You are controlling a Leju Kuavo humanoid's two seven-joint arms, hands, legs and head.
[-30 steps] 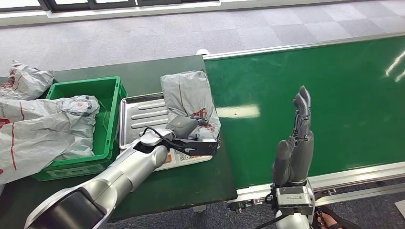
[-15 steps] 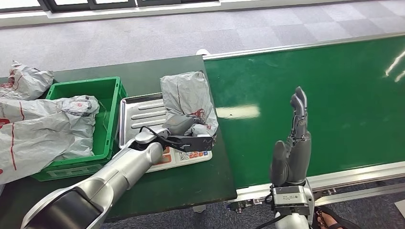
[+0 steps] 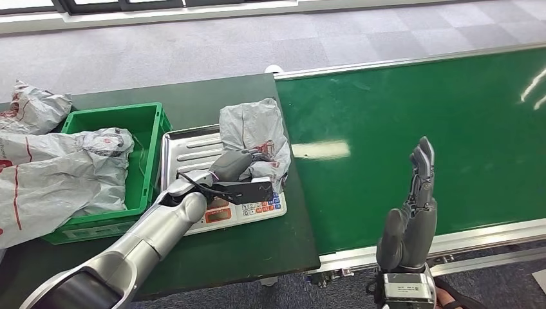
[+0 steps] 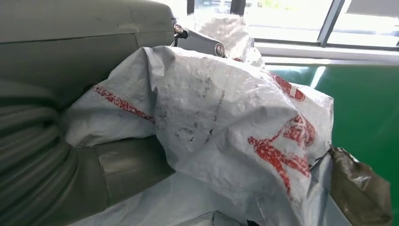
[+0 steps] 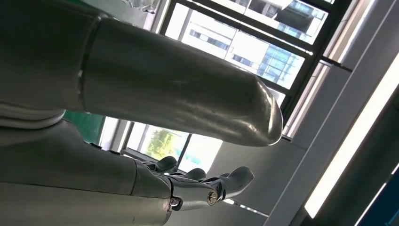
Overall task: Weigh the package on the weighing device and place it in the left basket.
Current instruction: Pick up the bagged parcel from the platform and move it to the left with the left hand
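The package point(image 3: 252, 132), a crumpled grey plastic bag with red print, lies partly on the steel tray point(image 3: 187, 151) of the weighing scale point(image 3: 248, 209), at the table's right edge. My left hand point(image 3: 235, 174) grips its near end. In the left wrist view the package point(image 4: 226, 127) bulges between the thumb and the fingers of the left hand point(image 4: 127, 165). The green basket point(image 3: 149, 122) stands left of the scale. Over the near edge of the conveyor my right hand point(image 3: 412, 219) is raised, fingers straight and apart, holding nothing; the right wrist view shows this right hand point(image 5: 155, 103) against windows.
Large grey bags point(image 3: 58, 174) fill the basket and spill over its left side; another bag point(image 3: 32, 106) lies behind them. The green conveyor belt point(image 3: 418, 109) with its metal rail runs to the right of the dark table point(image 3: 257, 248).
My left hand has lifted the near end of the package a little, uncovering the scale's keypad. My right hand has shifted right and slightly lower.
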